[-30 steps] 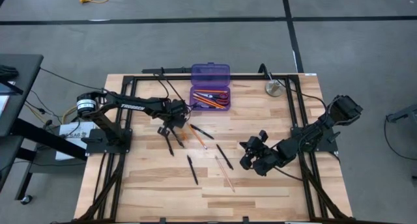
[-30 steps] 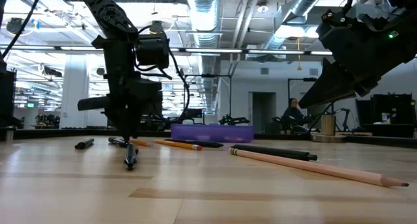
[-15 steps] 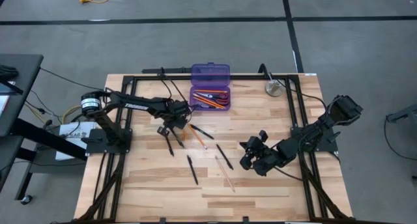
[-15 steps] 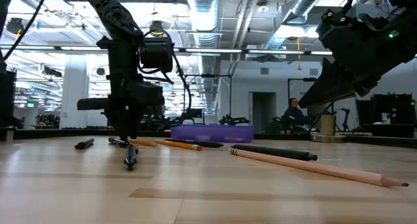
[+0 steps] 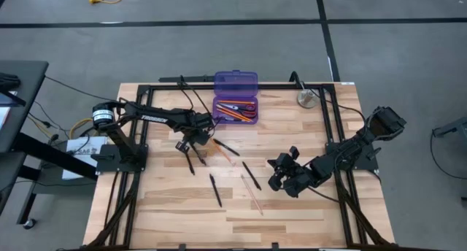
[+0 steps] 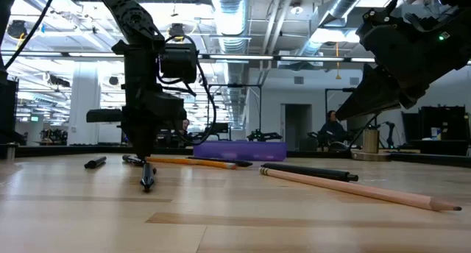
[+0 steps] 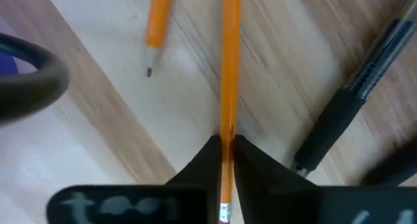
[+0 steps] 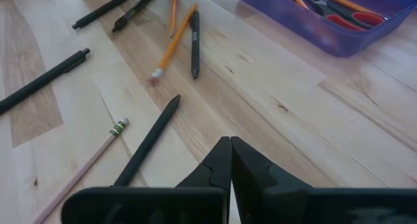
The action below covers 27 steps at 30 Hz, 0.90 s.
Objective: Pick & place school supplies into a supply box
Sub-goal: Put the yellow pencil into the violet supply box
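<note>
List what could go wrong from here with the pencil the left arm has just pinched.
1. The left claw grips the orange pencil near one end, so the long free end may sag or swing when lifted.
2. A black pen and a second pencil lie close beside it; the swinging end might knock them.
3. The supply box already holds scissors and pencils, so a tilted pencil may catch its rim.

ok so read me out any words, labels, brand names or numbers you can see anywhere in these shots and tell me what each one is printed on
No text here can be read for certain.
Left arm: pale lettering along the link, too small to read.
White sheet by the left arm's base: dark print, too small to read.
Pencil in the left end effector: no print visible.
Purple supply box: no label visible.
</note>
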Each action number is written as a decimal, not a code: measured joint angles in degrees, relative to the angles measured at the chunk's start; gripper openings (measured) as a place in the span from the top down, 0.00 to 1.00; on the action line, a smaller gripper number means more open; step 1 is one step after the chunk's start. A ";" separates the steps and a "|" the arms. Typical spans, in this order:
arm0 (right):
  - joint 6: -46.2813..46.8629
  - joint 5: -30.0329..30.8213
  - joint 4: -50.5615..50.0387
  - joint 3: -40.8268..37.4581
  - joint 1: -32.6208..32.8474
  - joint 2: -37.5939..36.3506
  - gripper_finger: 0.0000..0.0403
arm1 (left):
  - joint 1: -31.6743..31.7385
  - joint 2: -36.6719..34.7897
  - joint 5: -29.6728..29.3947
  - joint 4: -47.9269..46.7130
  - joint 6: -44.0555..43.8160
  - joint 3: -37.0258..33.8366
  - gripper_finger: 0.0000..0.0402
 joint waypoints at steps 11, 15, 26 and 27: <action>0.00 0.00 0.87 0.00 0.00 0.00 1.00 | -2.25 -0.37 -4.98 0.37 0.76 -0.02 0.98; -0.01 0.02 0.87 0.00 0.02 0.00 1.00 | -4.40 -2.17 -8.19 -0.48 0.51 -0.10 0.99; -0.16 -0.07 0.83 0.00 0.02 0.00 1.00 | -6.14 -9.12 -9.57 -9.83 -3.13 8.94 0.98; -0.48 -0.07 0.85 0.00 0.02 0.00 1.00 | -5.83 -9.06 -9.57 -9.92 -2.75 10.23 0.98</action>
